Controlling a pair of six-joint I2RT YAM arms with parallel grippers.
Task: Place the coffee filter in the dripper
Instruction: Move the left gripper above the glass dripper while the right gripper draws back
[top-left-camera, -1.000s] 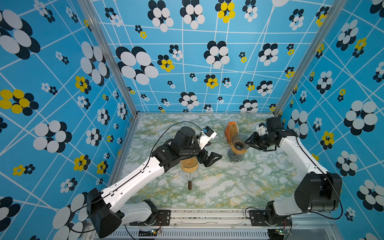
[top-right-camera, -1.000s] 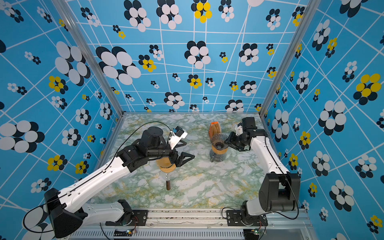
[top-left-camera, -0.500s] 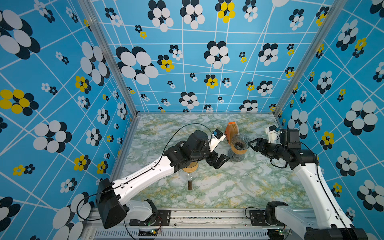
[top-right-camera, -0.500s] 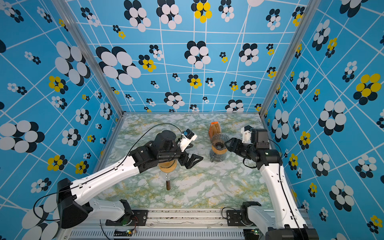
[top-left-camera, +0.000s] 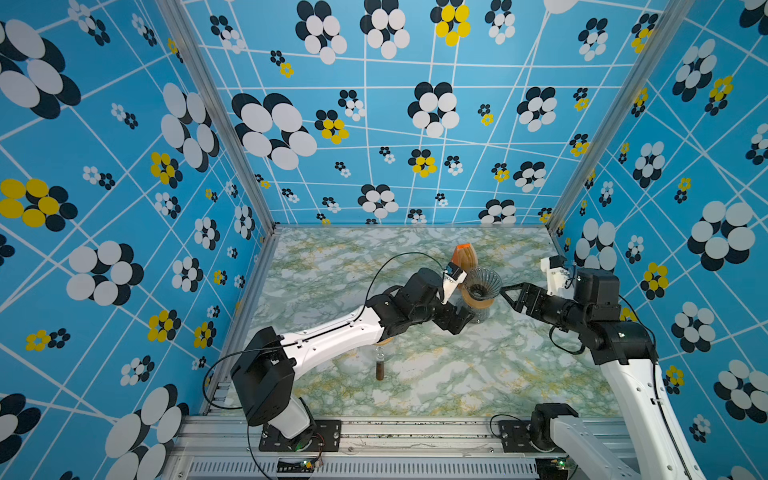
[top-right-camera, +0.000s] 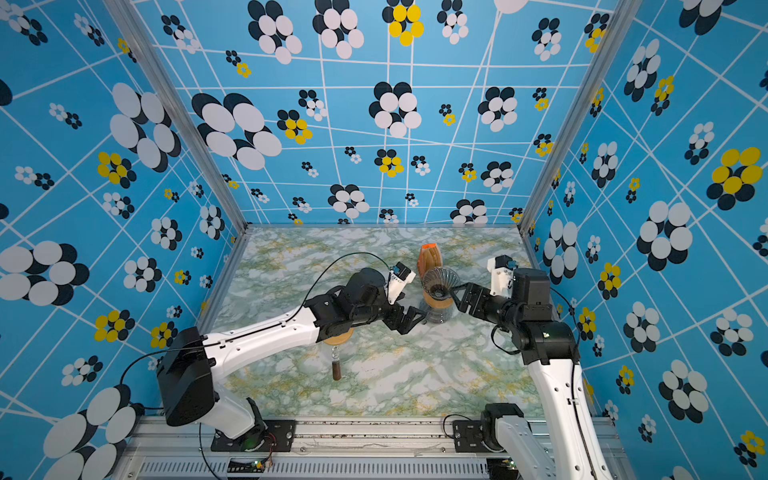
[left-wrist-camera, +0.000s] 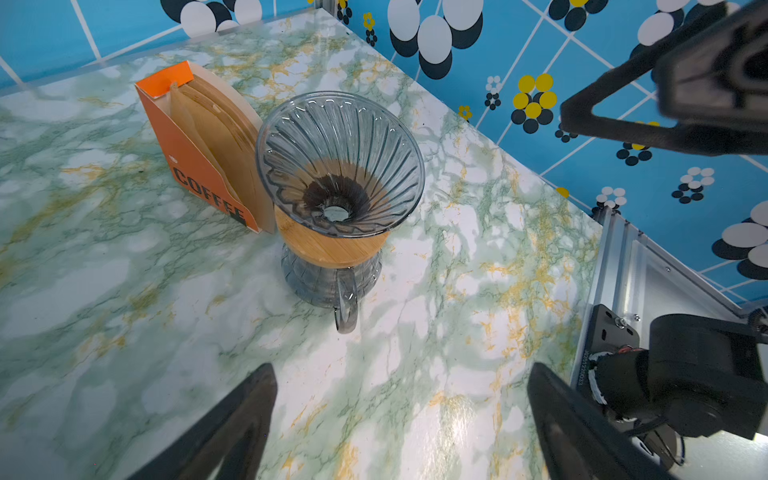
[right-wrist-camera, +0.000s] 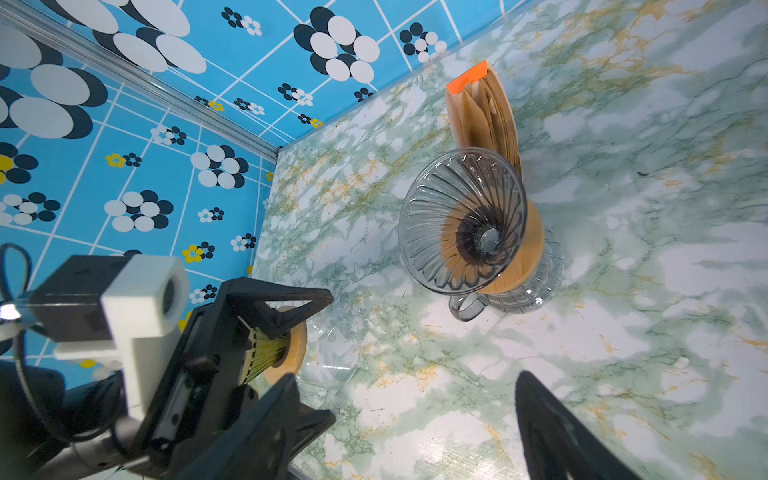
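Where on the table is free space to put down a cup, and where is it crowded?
Free: the front right of the table, between the small brown bottle and the right arm's base; also the back left corner, left of the filter box. Crowded: around the dripper, with the filter box behind it and the left tool and right tool flanking it.

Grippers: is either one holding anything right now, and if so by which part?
Nothing is held. The left gripper and right gripper both stand open and empty beside the dripper; the filters sit in their orange box.
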